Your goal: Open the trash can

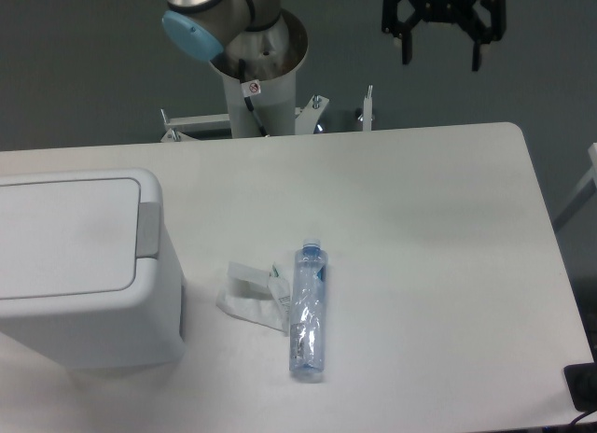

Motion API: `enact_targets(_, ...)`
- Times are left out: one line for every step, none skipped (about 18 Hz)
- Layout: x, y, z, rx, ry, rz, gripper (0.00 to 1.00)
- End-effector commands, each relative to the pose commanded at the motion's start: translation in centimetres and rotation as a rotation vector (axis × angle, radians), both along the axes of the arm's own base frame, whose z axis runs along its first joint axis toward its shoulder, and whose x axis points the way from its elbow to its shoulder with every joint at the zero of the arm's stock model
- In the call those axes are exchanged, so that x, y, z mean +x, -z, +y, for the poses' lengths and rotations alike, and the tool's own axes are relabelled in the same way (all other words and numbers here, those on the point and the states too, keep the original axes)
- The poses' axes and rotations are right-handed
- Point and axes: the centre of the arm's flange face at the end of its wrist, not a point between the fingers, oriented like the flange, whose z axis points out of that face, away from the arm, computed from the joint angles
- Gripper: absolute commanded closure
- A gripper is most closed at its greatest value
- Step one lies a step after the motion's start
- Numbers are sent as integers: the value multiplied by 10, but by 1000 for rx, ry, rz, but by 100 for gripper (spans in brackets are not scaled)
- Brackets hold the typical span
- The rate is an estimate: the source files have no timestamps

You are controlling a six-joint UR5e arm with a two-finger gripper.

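The trash can [84, 265] is a large white bin at the left of the table, its flat lid down and a grey push-bar strip [148, 230] along the lid's right edge. My gripper [440, 52] hangs high above the table's far right side, well away from the bin. Its two black fingers are spread apart with nothing between them.
A clear plastic bottle [308, 312] with a blue cap lies on its side near the table's middle front, beside a crumpled white wrapper [250, 291]. The arm's base column [256, 74] stands behind the far edge. The table's right edge runs close to a dark object [583, 386].
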Motion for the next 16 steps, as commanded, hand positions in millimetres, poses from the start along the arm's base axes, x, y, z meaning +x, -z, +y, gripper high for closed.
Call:
enact_targets(0, 2, 0, 2, 2, -3, 0)
enact_targets(0, 2, 1, 4, 1, 3, 0)
enact_targets(-2, -1, 3, 13, 4, 18, 0)
enact_targets(-1, -1, 2, 15, -1, 19, 0)
enact_targets(-1, -2, 3, 22, -16, 15, 0)
enact_targets(-2, -1, 4, 35, -41, 4, 0)
enact_targets(-1, -1, 5, 52, -89, -11, 0)
enact_targets(-1, 1, 5, 60, -123, -22, 0)
enact_targets(0, 2, 6, 72, -164, -37, 0)
enact_targets(1, 2, 10, 91, -212, -54, 0)
enact_targets(2, 4, 19, 105, -239, -78, 0)
enact_targets(2, 7, 33, 134, -266, -98, 0)
enact_targets(-1, 8, 39, 165, -310, -103, 0)
enact_targets(-3, 7, 48, 214, -355, -107, 0)
enact_targets(-1, 6, 60, 270, -402, -123, 0)
enact_targets(1, 5, 68, 316, -456, -143, 0)
